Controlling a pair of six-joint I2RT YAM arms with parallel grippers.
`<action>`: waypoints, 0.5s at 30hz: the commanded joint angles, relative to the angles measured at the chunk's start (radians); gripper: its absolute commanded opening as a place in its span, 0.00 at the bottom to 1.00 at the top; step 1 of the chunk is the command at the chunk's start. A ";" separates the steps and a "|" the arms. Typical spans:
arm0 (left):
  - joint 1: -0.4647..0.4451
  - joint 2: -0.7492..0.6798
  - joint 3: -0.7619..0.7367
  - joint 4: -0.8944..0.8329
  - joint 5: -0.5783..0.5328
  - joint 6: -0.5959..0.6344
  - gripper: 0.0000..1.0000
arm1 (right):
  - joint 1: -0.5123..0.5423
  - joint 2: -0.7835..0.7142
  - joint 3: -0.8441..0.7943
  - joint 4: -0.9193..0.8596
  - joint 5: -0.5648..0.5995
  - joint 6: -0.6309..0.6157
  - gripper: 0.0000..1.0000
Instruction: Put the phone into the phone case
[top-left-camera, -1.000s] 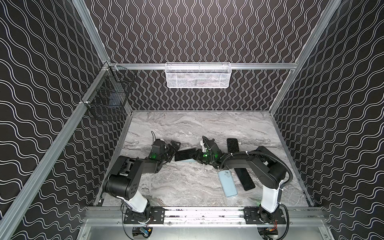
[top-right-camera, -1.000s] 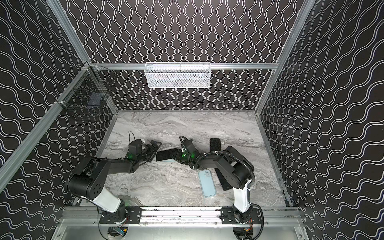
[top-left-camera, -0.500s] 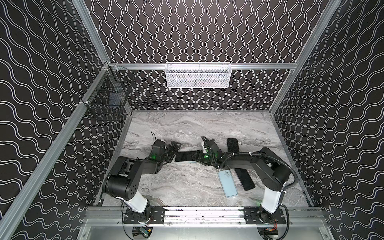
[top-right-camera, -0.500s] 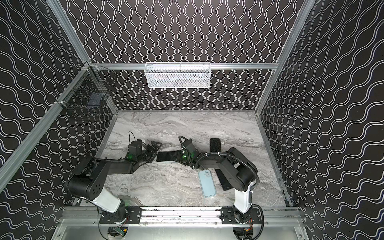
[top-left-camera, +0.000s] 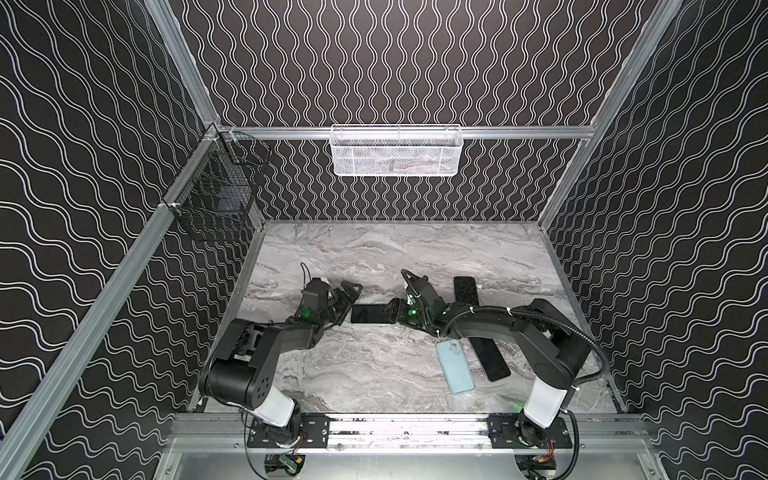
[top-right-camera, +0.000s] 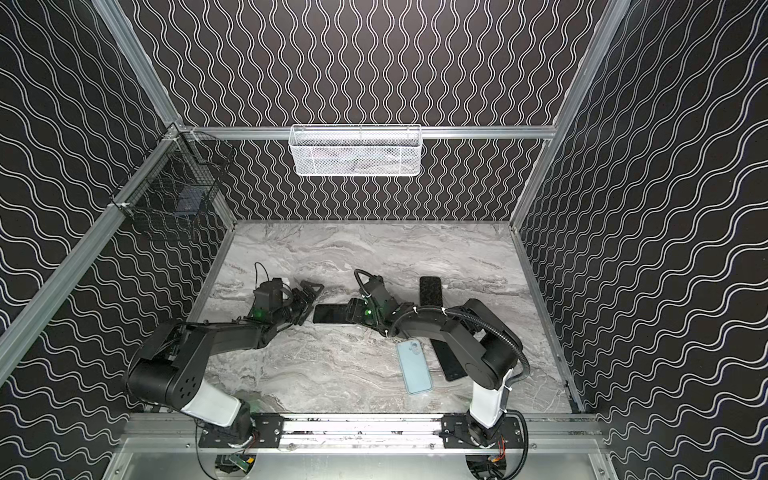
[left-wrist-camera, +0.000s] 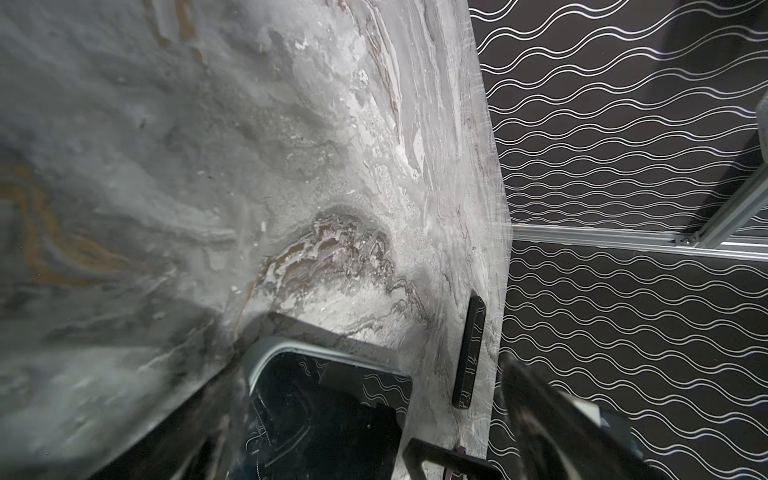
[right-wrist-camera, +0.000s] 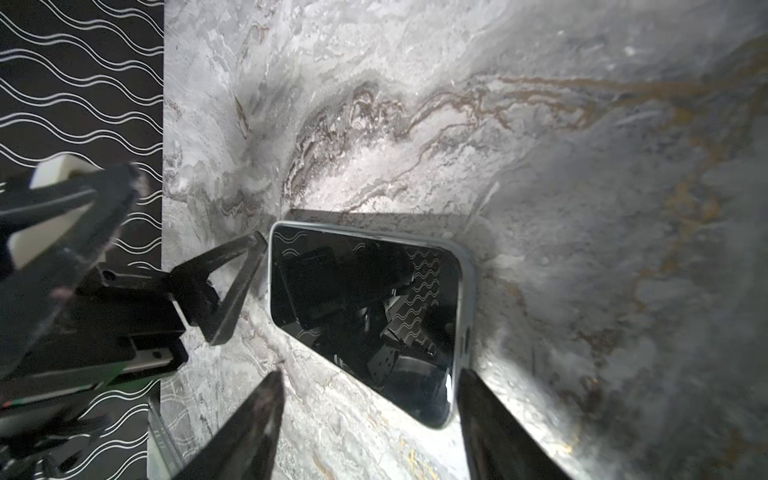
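Right end effector (right-wrist-camera: 368, 376) straddles one end of phone (right-wrist-camera: 365, 316).

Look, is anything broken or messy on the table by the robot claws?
No, nothing stands out. The phone lies flat on the table, screen up with no cracks showing, between the left claw and right claw, both open. Nothing is spilled or tipped over.
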 joint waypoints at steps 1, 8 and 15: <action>-0.002 -0.001 0.001 0.017 0.001 -0.011 0.98 | 0.001 -0.004 0.011 -0.030 0.026 -0.008 0.71; 0.000 -0.007 -0.002 0.014 0.001 -0.009 0.98 | 0.003 -0.041 0.009 -0.068 0.073 -0.034 0.72; -0.001 0.001 0.006 -0.023 0.000 0.004 0.98 | -0.007 -0.098 0.003 -0.109 0.128 -0.117 0.67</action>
